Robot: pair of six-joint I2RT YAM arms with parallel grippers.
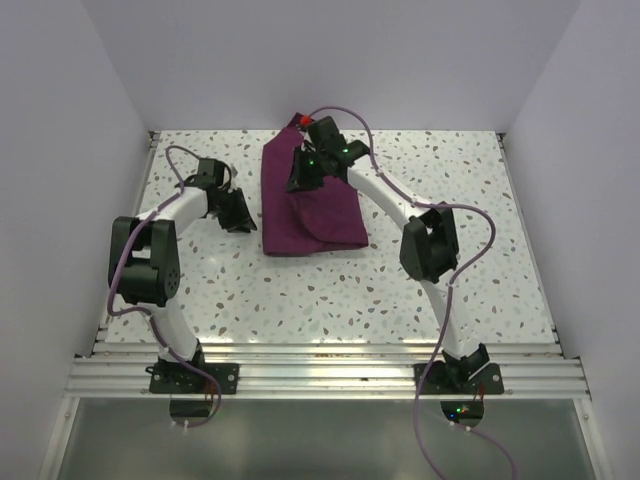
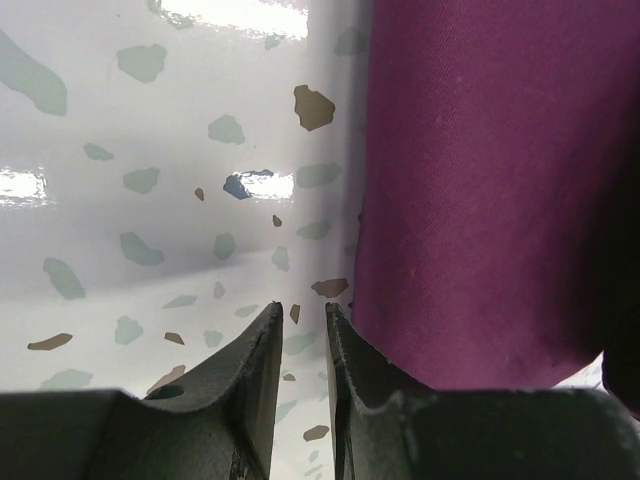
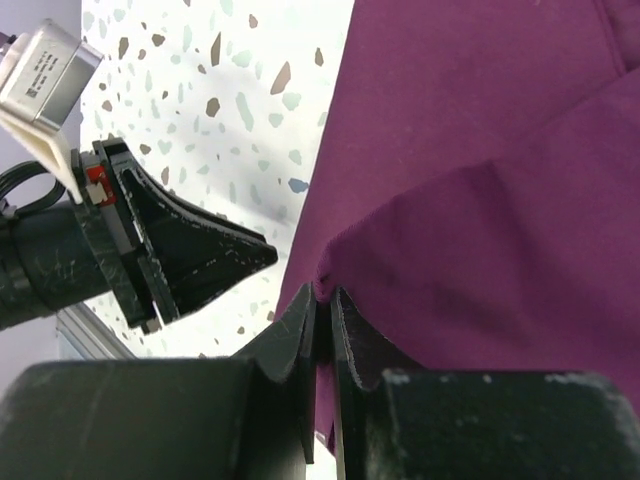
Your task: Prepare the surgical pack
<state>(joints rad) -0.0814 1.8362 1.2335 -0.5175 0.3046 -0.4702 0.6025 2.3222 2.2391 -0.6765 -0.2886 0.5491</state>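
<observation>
Far-centre on the speckled table (image 1: 330,290): a folded maroon cloth bundle (image 1: 310,215). Over its left part, the right gripper (image 3: 322,292), clamped thin on a fold edge of that cloth. Just beside the bundle's left edge, the left gripper (image 2: 300,315), low over the tabletop, narrow gap, nothing between the fingers.

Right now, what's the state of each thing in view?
maroon cloth: folded into a bundle, lying on the table.
left end effector: slightly open, empty, low beside the cloth's edge.
right end effector: shut on a fold of the maroon cloth.
</observation>
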